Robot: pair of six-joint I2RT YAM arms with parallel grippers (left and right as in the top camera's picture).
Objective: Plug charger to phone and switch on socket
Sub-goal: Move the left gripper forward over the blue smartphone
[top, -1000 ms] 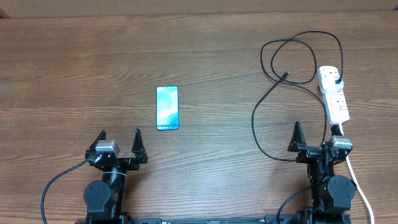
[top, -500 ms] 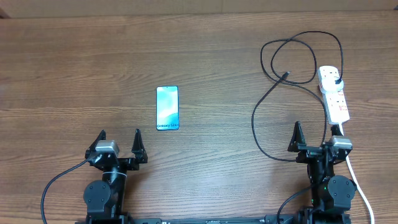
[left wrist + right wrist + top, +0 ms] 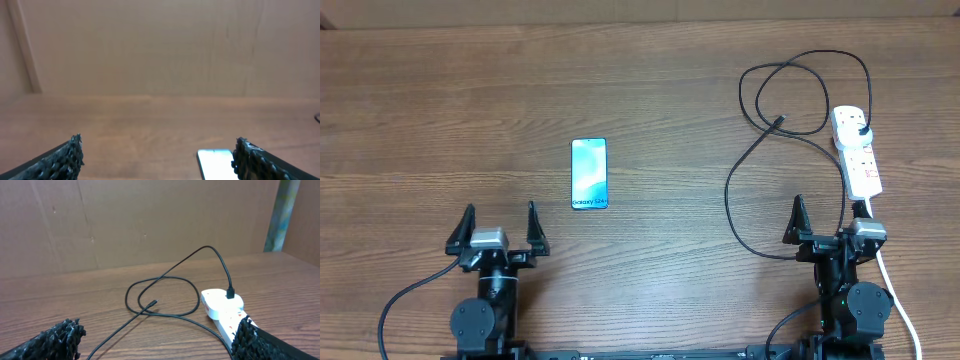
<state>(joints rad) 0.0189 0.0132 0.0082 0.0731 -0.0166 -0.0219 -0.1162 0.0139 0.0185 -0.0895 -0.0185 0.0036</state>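
Blue-screened phone (image 3: 589, 174) lies ahead-right of left claw (image 3: 500, 212).

A slim rectangular smartphone with black edges and a lit light blue screen (image 3: 589, 173) lies flat, face up, just toward 9 o'clock from the table's middle, its long axis running 12 to 6. A white elongated plastic power strip with red switches (image 3: 857, 150) lies at 3 o'clock. A white plug adapter (image 3: 861, 128) sits in its 12 o'clock outlet. The thin black charger cable (image 3: 728, 200) loops toward 10 o'clock of the strip, and its small connector tip (image 3: 779, 122) lies loose, well apart from the smartphone.
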